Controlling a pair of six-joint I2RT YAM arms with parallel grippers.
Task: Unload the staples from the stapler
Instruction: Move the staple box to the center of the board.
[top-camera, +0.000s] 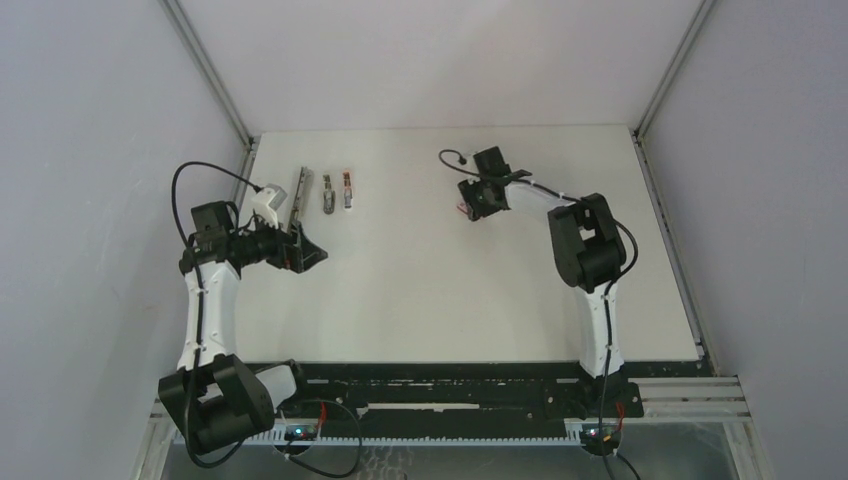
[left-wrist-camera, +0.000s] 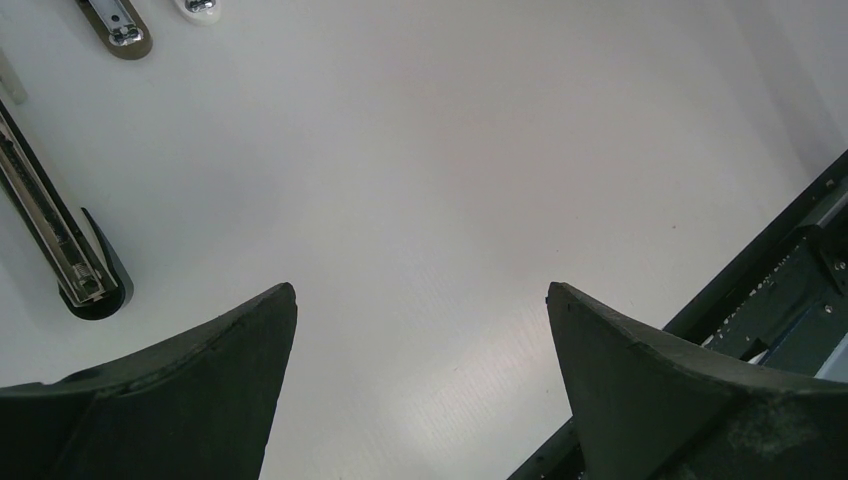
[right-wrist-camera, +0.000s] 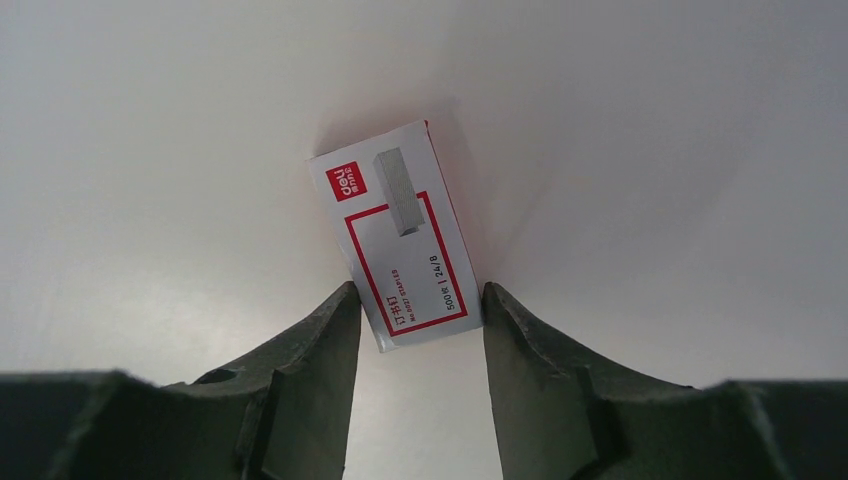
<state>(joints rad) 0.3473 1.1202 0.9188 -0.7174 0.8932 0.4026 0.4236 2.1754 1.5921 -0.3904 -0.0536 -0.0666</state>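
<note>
Grey walls (top-camera: 90, 120) close in a plain white table (top-camera: 430, 290), with both arm bases at its near edge.

Nearest, the left gripper (left-wrist-camera: 420, 292) hangs over bare table with its jaws spread wide, holding and touching nothing. At about 12 o'clock from it in the overhead view lies the slim grey metal stapler (left-wrist-camera: 52, 225). It is swung open into one long bar and lies flat, its black-tipped end towards the gripper. Its channel shows a silvery ribbed strip, and I cannot tell whether that is the staples or only the rail.

Just beyond, at 3 o'clock of the stapler, sit two small oblong items, one olive-grey with chrome (top-camera: 328, 190) and one white with red (top-camera: 347, 189). Their kind is too small to make out.

Well apart at 3 o'clock, the right gripper (right-wrist-camera: 418, 290) is over the flat red-and-white cardboard staple box (right-wrist-camera: 400, 230). Its jaws are set to about the box's width and flank its near end. The left finger (right-wrist-camera: 330, 330) looks to be at the box's edge, but I cannot tell whether the box is pinched or merely straddled.

As I judge it, unloading proper has not begun, since the stapler lies opened but ungripped. The next move calls for the left gripper to reach towards 12 o'clock, narrow its jaws greatly for so thin a bar, and steady it while the strip is drawn out.
</note>
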